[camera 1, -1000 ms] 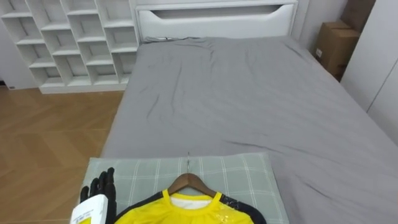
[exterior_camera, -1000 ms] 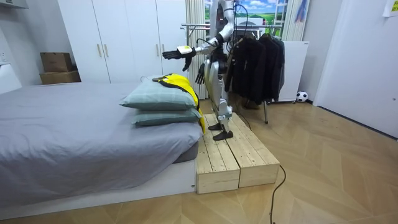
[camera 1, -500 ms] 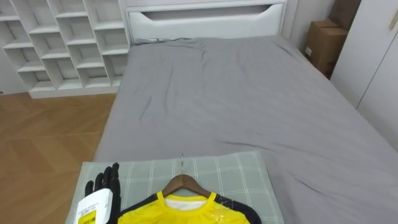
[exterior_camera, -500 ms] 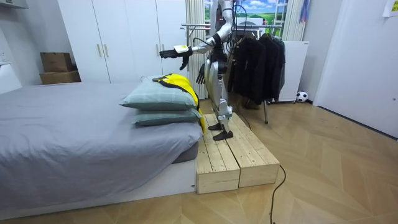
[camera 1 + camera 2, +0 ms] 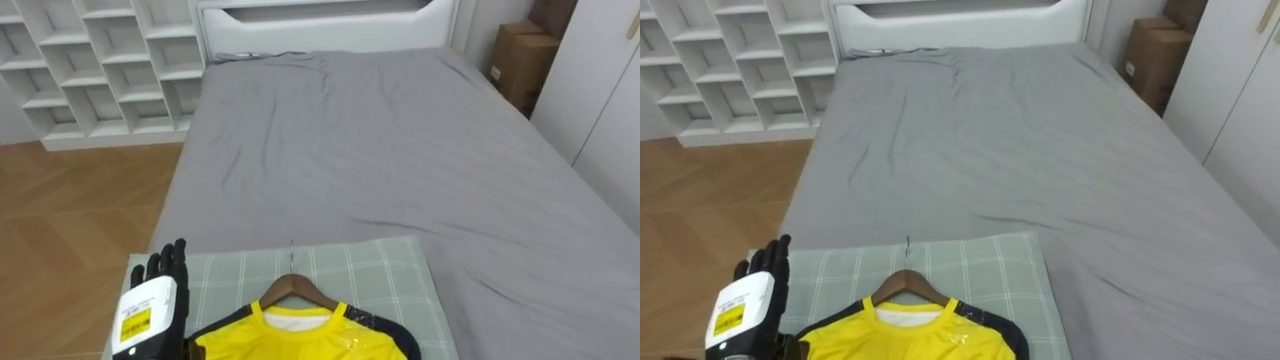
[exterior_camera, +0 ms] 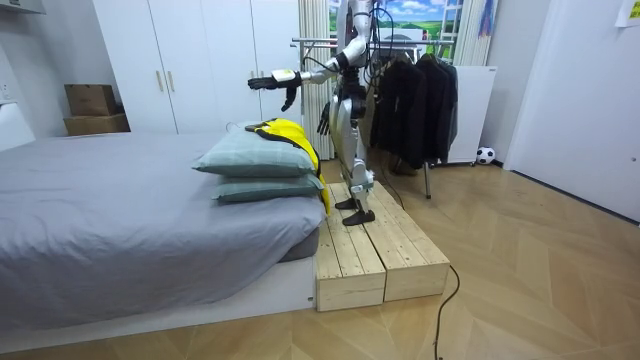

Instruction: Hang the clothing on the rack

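Grey bedding on the bed (image 5: 400,150) is stretching toward twelve o'clock in the left eye view. At six o'clock a yellow shirt (image 5: 300,342) on a wooden hanger (image 5: 292,288) is lying on a checked pillow (image 5: 375,275). The left hand (image 5: 165,280) is hovering at seven o'clock, fingers straight, holding nothing. In the room view the robot is standing on a wooden platform (image 6: 385,250) beside the bed, its right hand (image 6: 322,122) hanging by its hip, grip impossible to tell.
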